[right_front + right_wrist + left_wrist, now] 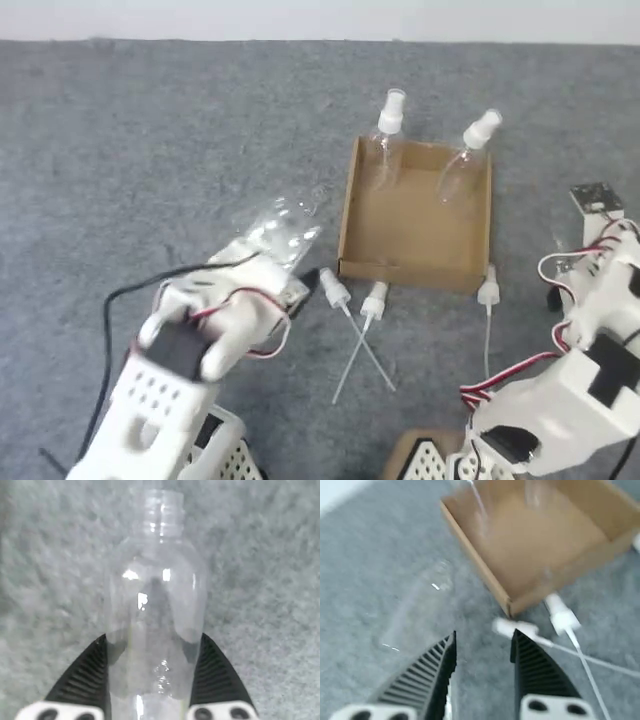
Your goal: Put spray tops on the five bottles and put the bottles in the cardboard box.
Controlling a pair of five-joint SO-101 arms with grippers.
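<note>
The cardboard box point(415, 262) lies open at the table's middle. Two clear bottles with spray tops point(385, 140) point(466, 160) stand inside at its far wall. Uncapped clear bottles point(275, 228) lie on the carpet left of the box. Three loose spray tops point(335, 292) point(373, 300) point(488, 293) rest by the box's near wall. My left gripper point(484, 636) is open just short of one spray top point(515, 627). My right gripper point(153, 639) is shut on an uncapped clear bottle point(155, 580) over the carpet.
Grey carpet covers the whole table. The left arm point(190, 350) stands at the near left and the right arm point(590, 310) at the near right, with red and white cables along it. A box corner point(507, 605) is close ahead of the left fingers.
</note>
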